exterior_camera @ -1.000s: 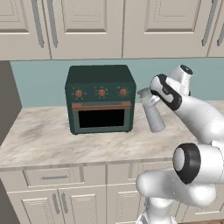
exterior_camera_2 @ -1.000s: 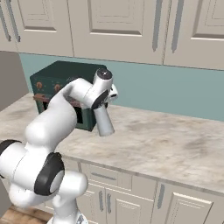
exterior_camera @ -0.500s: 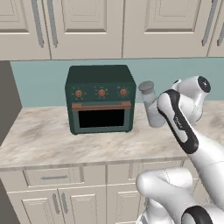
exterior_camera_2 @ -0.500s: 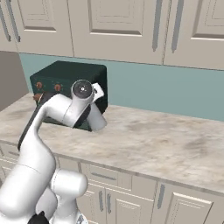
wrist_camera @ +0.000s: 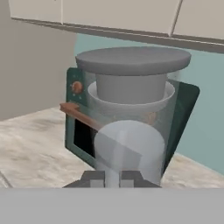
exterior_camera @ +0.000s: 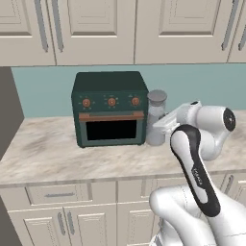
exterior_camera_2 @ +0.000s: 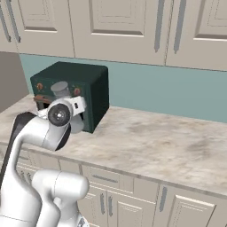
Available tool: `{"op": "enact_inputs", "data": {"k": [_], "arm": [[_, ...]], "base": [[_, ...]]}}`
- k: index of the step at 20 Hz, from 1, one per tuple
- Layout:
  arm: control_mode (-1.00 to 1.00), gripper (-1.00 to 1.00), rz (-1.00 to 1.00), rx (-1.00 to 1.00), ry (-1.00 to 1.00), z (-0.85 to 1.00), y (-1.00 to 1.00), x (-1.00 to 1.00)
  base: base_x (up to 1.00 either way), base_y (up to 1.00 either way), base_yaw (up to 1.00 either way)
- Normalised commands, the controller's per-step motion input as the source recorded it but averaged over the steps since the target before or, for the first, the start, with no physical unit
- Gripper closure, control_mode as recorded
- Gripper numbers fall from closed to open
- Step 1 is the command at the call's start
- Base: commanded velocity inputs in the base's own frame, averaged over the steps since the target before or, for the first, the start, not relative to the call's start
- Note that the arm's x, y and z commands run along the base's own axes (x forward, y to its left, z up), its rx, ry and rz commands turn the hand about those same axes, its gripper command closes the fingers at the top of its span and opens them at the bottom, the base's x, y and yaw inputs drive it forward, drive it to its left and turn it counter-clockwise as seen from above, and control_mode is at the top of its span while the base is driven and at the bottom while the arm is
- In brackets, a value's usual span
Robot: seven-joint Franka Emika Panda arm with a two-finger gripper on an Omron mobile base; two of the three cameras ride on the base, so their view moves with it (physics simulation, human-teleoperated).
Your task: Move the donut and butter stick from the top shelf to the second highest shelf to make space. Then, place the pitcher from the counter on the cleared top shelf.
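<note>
1. The gripper (wrist_camera: 112,178) sits nearest the hand view's camera, its two dark tips drawn close together on the thin handle of the pitcher (wrist_camera: 130,127); it is clamped on the pitcher, whose clear body stands directly ahead of the tips.
2. The pitcher (exterior_camera: 156,118) is tilted, its grey lid on top and leaning to the left of its base in the right base view; in the left base view it hangs just beside the right front corner of the dark green toaster oven (exterior_camera: 109,109), and I cannot tell whether its base touches the worktop (exterior_camera: 67,156) or rides just above it.
3. In the right base view the pitcher (exterior_camera_2: 66,106) shows in front of the oven's face, partly behind the arm's wrist.
4. The relation that matters, as I judge it: the pitcher is already in the grip, so the coming move depends on carrying it upright to the fridge's top shelf, wherever that lies from here.
5. Count: one pitcher, one toaster oven, one worktop, one gripper.
6. Farthest back run the teal wall and the row of pale upper cabinets (exterior_camera: 120,29).
</note>
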Motion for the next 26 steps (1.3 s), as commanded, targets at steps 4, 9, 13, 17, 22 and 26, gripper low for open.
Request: {"op": "enact_inputs", "data": {"k": [4, 9, 13, 17, 22, 26], "arm": [[-1.0, 1.0, -0.01, 0.34, 0.1, 0.58, 0.19, -0.32], [-1.0, 1.0, -0.06, 0.21, 0.14, 0.36, 0.0, -0.13], [-1.0, 1.0, -0.04, 0.03, 0.18, 0.4, -0.04, 0.0], [-1.0, 1.0, -0.03, -0.01, 0.02, 0.19, 0.0, -0.05], [-1.0, 1.0, -0.01, -0.08, -0.01, 0.06, 0.0, -0.3], [-1.0, 1.0, 0.0, -0.13, -0.02, 0.0, 0.0, -0.23]], "base": [[0.0, 0.0, 0.0], [0.0, 0.0, 0.0], [0.0, 0.0, 0.0], [0.0, 0.0, 0.0], [0.0, 0.0, 0.0], [0.0, 0.0, 0.0]]}}
